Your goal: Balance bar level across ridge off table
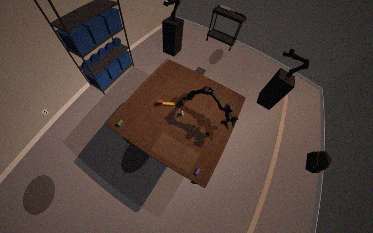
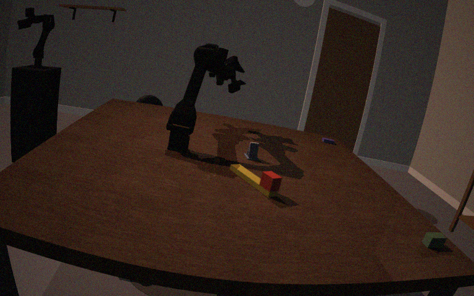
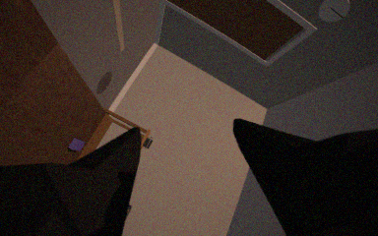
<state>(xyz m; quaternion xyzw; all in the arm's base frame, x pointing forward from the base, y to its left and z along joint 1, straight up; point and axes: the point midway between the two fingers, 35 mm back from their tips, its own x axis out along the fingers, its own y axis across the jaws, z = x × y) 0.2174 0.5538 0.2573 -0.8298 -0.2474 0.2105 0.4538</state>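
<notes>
My hand (image 2: 234,81) hangs high over the bench (image 2: 104,195), fingers apart w/ nothing btwn them. The yellow bar (image 2: 249,177) lies flat on the bench, red block (image 2: 270,180) at one end, well apart from my hand. The small ridge (image 2: 253,150) stands just beyond it, not touching.

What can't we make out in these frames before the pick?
- Ridge: small and dim in the exterior view, a speck in the top view; its edge shape is unreadable.
- Bar: the red block covers its near end in the exterior view.
- Wrist view: looks past the table to floor and wall; neither bar nor ridge appears.
- Gripper: open, but its height over the table cannot be told.
</notes>
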